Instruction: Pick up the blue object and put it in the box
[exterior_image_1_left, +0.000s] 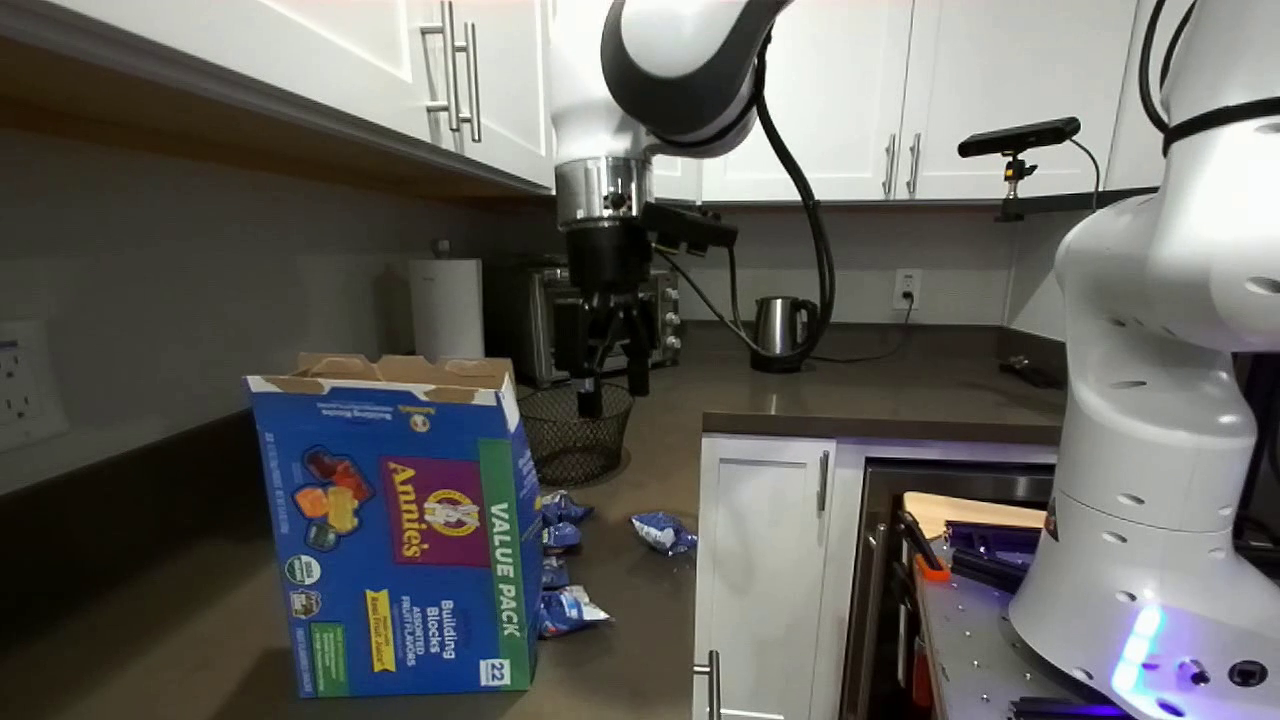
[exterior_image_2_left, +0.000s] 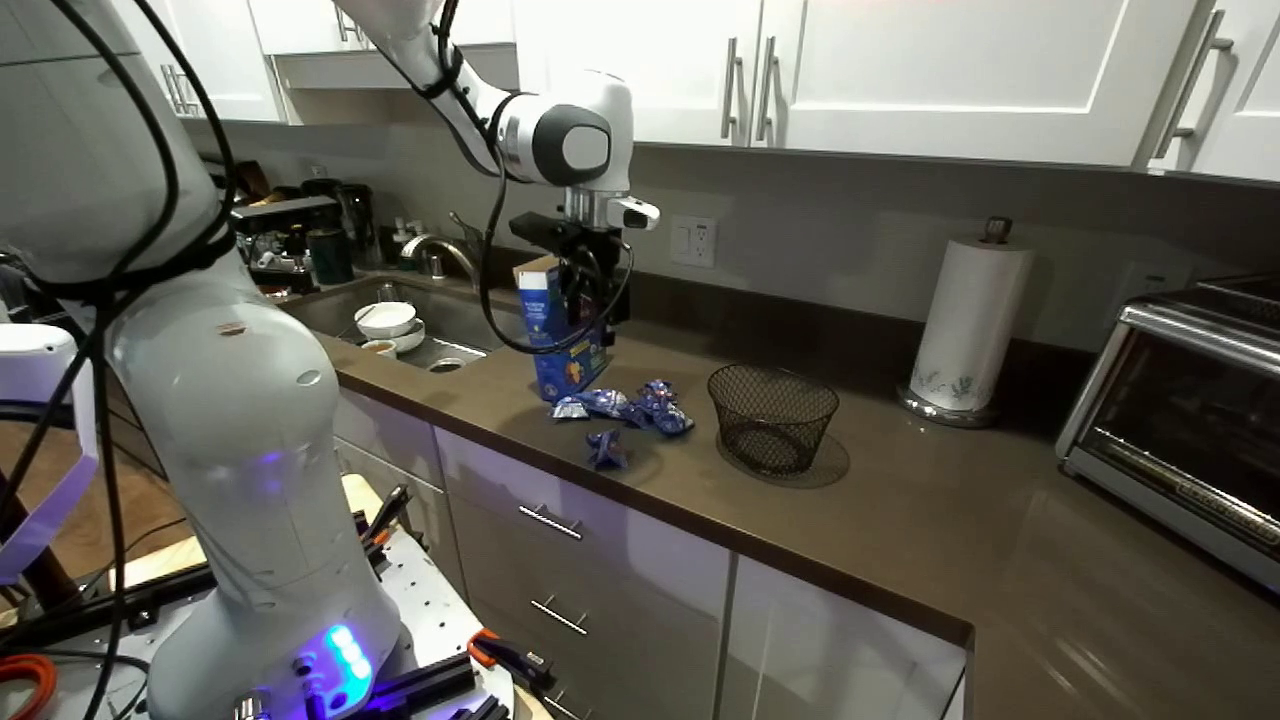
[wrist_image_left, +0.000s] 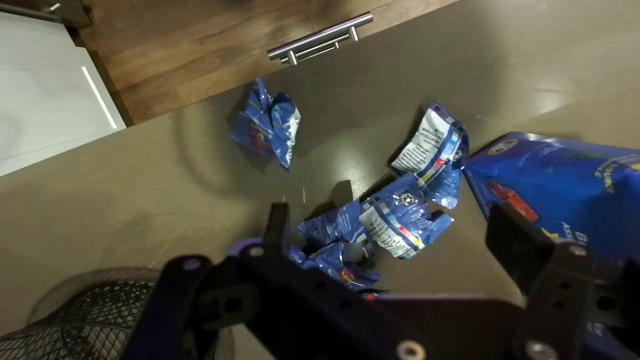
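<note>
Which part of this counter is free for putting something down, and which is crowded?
Bare counter lies between the wire basket and the toaster oven, in front of the paper towel roll. A smaller gap separates the lone pouch from the pouch cluster. Crowded: beside the carton, where that cluster lies.

"Annie's" on a blue carton (exterior_image_1_left: 390, 545)
It also reads "VALUE PACK" on green, "Building Blocks", "ASSORTED FRUIT FLAVORS", "Real Fruit Juice" and "22".
</note>
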